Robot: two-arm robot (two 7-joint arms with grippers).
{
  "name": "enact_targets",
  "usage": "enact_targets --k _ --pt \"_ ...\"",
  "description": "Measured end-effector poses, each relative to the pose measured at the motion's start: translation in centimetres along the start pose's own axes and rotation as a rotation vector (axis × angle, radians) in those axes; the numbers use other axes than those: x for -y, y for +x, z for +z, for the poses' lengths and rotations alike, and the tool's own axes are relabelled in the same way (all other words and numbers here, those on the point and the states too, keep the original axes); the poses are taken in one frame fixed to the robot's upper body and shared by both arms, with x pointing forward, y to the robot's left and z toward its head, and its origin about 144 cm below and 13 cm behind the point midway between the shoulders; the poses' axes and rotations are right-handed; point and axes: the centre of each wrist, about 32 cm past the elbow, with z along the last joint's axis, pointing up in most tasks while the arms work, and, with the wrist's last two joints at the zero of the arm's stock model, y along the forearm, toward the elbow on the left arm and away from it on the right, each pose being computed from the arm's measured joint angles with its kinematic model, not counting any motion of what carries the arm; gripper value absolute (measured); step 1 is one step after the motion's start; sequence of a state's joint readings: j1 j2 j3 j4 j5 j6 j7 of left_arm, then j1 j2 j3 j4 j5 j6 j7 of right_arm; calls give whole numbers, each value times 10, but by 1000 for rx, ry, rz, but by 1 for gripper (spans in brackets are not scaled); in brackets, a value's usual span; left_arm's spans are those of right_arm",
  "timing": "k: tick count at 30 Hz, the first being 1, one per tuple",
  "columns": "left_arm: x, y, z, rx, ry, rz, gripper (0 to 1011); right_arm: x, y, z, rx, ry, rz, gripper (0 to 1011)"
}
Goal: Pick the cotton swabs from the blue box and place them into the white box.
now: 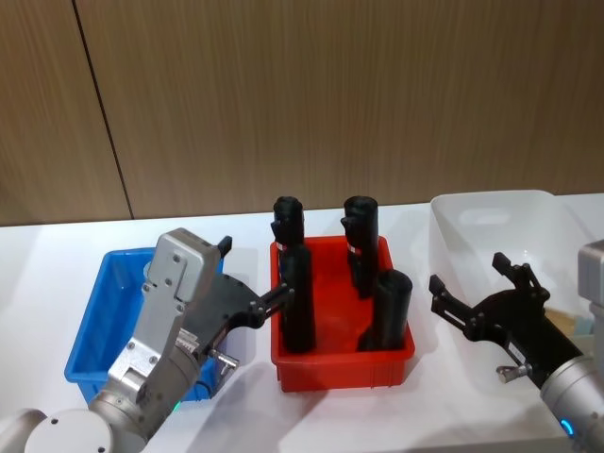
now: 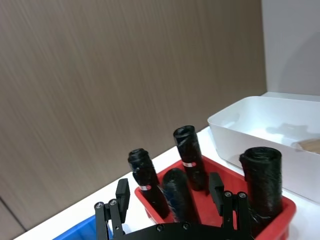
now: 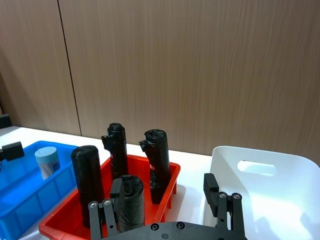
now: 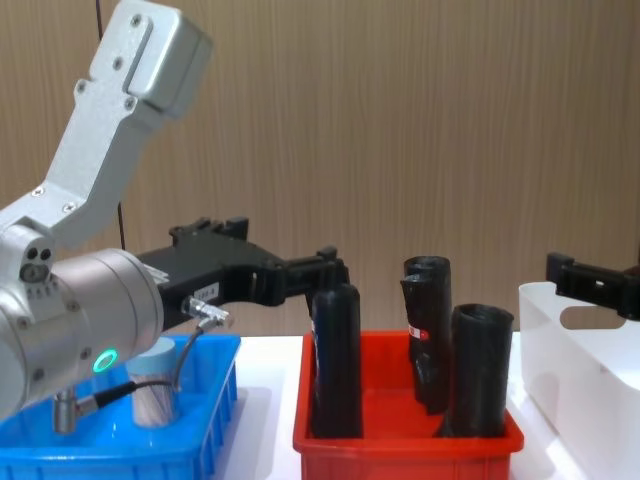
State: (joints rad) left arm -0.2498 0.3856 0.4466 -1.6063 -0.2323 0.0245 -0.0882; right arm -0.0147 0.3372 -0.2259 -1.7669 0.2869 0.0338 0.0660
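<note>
The left gripper (image 1: 253, 274) hovers over the right end of the blue box (image 1: 99, 311), jaws spread and empty, pointing toward the red bin (image 1: 344, 363) of black rolls (image 1: 298, 302). One cotton swab tub (image 3: 47, 161) stands in the blue box, below that arm. This looks like the approach to a pick: the gripper is level and has yet to grasp the tub. The right gripper (image 1: 469, 276), also spread and empty, hangs over the near left part of the white box (image 1: 491, 209). From the head, the left arm hides the tub. A tan object (image 2: 309, 145) in the white box is too cut off to identify.
</note>
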Motion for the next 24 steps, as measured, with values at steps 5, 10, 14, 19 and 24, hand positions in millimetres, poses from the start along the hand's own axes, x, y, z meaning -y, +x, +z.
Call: enact_targets --k 5,10,14,19,24 --pt "-1 -5 1 16 -13 42 1004 0 0 0 0 0 0 1002" --pt "-2 -7 2 23 -19 59 1004 0 0 0 0 0 0 1002" --pt "-2 -8 2 24 -19 62 1004 0 0 0 0 0 0 1002" --pt "-2 -8 2 24 -19 62 1004 0 0 0 0 0 0 1002" --pt "-2 -8 2 24 -19 63 1004 0 0 0 0 -1 2 1002"
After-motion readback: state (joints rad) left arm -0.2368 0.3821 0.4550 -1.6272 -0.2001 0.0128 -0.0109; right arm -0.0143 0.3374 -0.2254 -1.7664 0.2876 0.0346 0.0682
